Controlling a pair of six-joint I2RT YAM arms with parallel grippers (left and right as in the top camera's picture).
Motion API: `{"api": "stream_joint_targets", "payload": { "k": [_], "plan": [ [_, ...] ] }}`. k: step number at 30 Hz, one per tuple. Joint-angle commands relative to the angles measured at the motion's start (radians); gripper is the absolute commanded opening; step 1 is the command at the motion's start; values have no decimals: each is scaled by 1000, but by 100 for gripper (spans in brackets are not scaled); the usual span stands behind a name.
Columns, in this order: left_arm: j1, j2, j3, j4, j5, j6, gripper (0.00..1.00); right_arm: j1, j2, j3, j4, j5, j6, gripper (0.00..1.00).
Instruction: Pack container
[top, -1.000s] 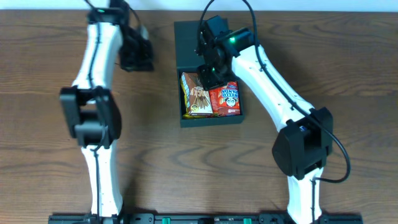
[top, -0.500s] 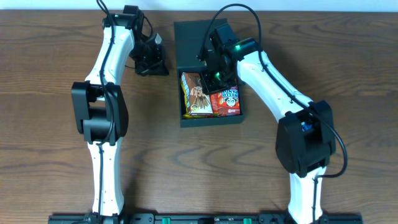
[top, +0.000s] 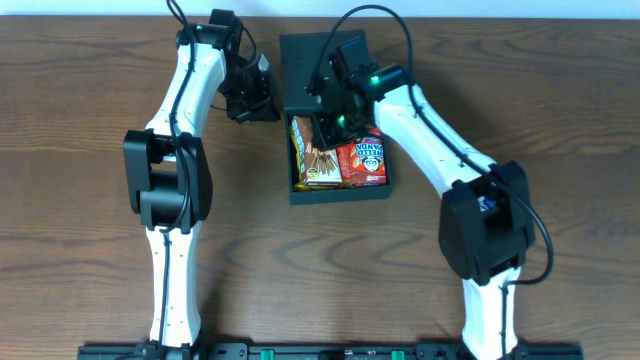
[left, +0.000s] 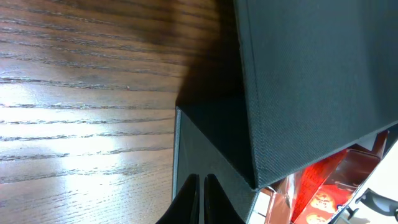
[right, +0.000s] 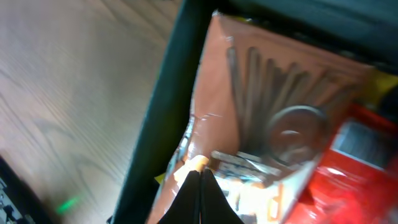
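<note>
Right end effector (right: 200, 176), pinched narrow, seems to tamp the brown packet (right: 267, 93) into the container (top: 340, 193); left end effector (left: 201, 183), also narrow, sits at its ten o'clock. Next, probably: swing the lid (top: 298, 70) shut.

A dark wood-grain table (top: 90, 200) with pale glare on it carries two snack packets lying flat near the middle of its far edge, a brown packet (top: 315, 160) with a yellow end touching a red packet (top: 365, 162) on the right-edge side.

Stick-snack packet (top: 317, 155) beside biscuit packet (top: 366, 160), both inside container (top: 340, 194), lid (top: 303, 65) behind
</note>
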Motion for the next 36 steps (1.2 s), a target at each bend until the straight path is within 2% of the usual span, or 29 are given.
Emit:
{"api": "stream_joint_targets", "payload": {
  "k": [1,20,28,32,36],
  "plan": [
    [1,17,-1,-1,15,-8,6,17,40,-2,-1,-15,-12,2],
    [1,17,-1,-1,15,-8,6,39,76,8,2,13,-12,1],
    [1,17,-1,-2,15,-8,6,-37,18,152,-155,57,-11,2],
    [1,17,-1,-1,15,-8,6,-56,2,149,-233,212,-13,2],
    [1,17,-1,-1,15,-8,6,-55,2,107,-257,221,-24,1]
  ]
}}
